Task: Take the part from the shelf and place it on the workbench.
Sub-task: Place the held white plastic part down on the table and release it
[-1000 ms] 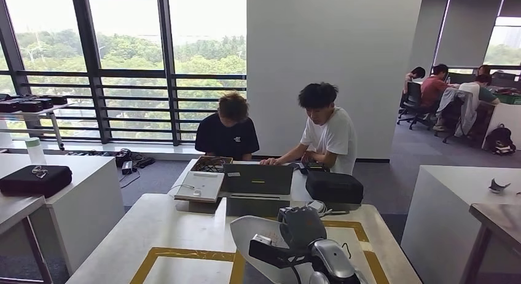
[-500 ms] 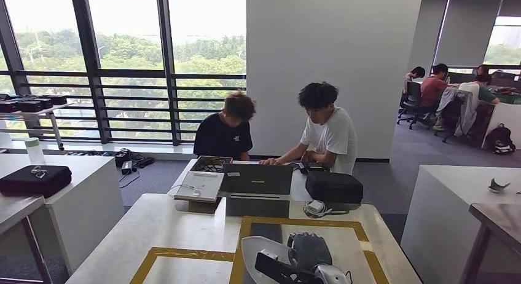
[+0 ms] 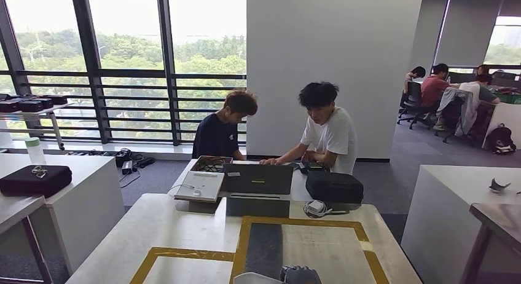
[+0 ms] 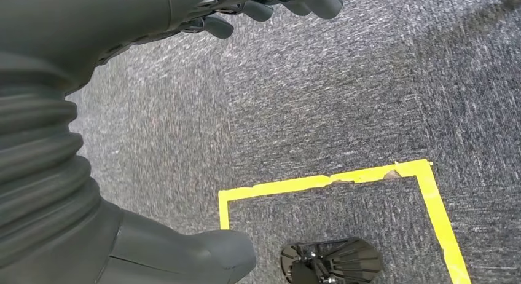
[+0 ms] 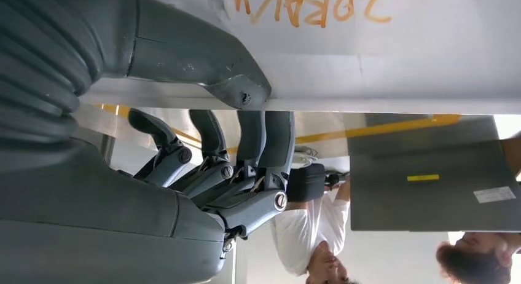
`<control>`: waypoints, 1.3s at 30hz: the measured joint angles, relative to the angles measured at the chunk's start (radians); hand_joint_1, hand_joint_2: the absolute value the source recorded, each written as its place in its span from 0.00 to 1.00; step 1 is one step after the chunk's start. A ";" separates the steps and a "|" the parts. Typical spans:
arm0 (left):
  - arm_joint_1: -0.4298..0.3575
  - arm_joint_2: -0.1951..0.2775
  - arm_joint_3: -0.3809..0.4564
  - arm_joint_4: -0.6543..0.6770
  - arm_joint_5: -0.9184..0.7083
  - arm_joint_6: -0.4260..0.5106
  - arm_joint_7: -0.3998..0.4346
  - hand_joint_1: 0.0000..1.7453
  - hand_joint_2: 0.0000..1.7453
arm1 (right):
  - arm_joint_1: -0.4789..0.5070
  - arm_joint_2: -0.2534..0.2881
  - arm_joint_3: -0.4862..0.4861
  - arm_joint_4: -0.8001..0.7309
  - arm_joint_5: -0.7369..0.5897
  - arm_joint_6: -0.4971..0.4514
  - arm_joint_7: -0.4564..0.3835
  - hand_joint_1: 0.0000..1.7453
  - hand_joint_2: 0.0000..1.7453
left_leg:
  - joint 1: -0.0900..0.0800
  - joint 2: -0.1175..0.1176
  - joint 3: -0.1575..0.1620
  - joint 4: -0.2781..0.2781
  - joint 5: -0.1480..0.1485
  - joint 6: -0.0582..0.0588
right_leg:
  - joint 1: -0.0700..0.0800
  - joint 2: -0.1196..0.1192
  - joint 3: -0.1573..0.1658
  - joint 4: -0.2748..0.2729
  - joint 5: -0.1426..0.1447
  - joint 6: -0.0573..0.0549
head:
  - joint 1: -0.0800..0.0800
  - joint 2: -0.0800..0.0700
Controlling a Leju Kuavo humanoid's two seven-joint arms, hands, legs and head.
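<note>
We hold the white part (image 5: pixel 344 44) in our right hand (image 5: pixel 203 149). The thumb (image 5: pixel 203 63) presses on one side of it and the dark fingers (image 5: pixel 246 142) curl up against the other side, so the hand is clamped on the part's edge. In the head view just a bit of the part (image 3: pixel 255 278) and the hand (image 3: pixel 301 275) peek in at the bottom of the picture, low over the workbench (image 3: pixel 178 225), near the yellow tape square (image 3: pixel 304 221) stuck on it. We think the part is nearly down, but we cannot tell if it touches the top yet. The part looks like a thin, hard shell, smooth and a bit shiny, with orange writing on it. We guess it is light and stiff, and that it could slip, since we pinch it only at the rim. A firm hold on that rim, with the thumb flat, seems the best place to keep it. It may tip if we let go too soon. Our left hand (image 4: pixel 184 13) hangs by our side over the grey carpet (image 4: pixel 344 93). It holds nothing, and its fingers are a little bent and apart. Two people (image 3: pixel 325 133) sit at a laptop (image 3: pixel 257 179) past the workbench.
</note>
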 joint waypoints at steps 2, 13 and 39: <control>-0.001 -0.001 -0.013 0.001 -0.014 -0.003 0.002 0.00 1.00 | 0.005 0.000 0.000 0.003 0.000 -0.001 -0.006 0.00 0.00 | 0.000 0.000 0.000 0.000 0.000 0.000 | 0.000 0.000 0.000 0.000 0.000 0.000 | 0.000 0.000; -0.016 -0.003 -0.047 0.001 -0.033 0.008 0.040 0.00 1.00 | 0.020 -0.020 -0.001 0.007 -0.006 -0.035 -0.028 0.00 0.00 | 0.000 0.001 0.000 0.000 0.000 0.000 | 0.000 0.001 0.000 0.000 0.000 0.000 | 0.000 0.000; -0.016 -0.002 -0.053 0.001 -0.008 0.055 0.084 0.00 0.00 | 0.016 -0.032 -0.011 -0.003 -0.001 -0.137 -0.091 0.00 0.00 | -0.004 0.001 -0.001 0.002 -0.002 0.002 | -0.004 0.000 0.000 -0.001 0.001 0.003 | 0.000 0.000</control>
